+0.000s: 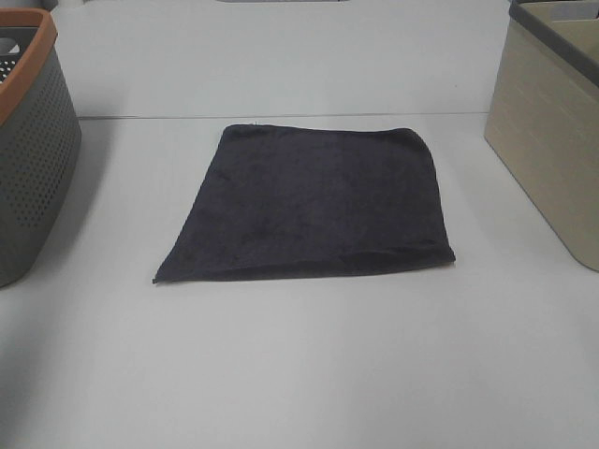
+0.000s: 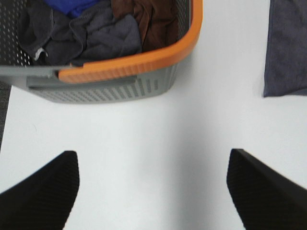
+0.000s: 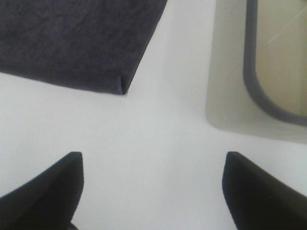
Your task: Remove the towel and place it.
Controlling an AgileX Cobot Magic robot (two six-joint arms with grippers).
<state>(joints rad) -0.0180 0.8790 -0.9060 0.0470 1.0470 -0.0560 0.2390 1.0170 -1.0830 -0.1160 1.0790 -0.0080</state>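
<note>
Jaws of both arms spread wide above bare table (image 1: 299,374), clear of towel (image 1: 314,201).

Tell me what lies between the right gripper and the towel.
Nothing: in the right wrist view, only bare white table separates the open right gripper from the towel.

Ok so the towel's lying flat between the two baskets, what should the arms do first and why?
Probably bring the right end effector over the towel corner near the beige basket and lower onto it. Both end effectors are open and empty over bare table, and that folded corner sits closest in the right wrist view.
</note>
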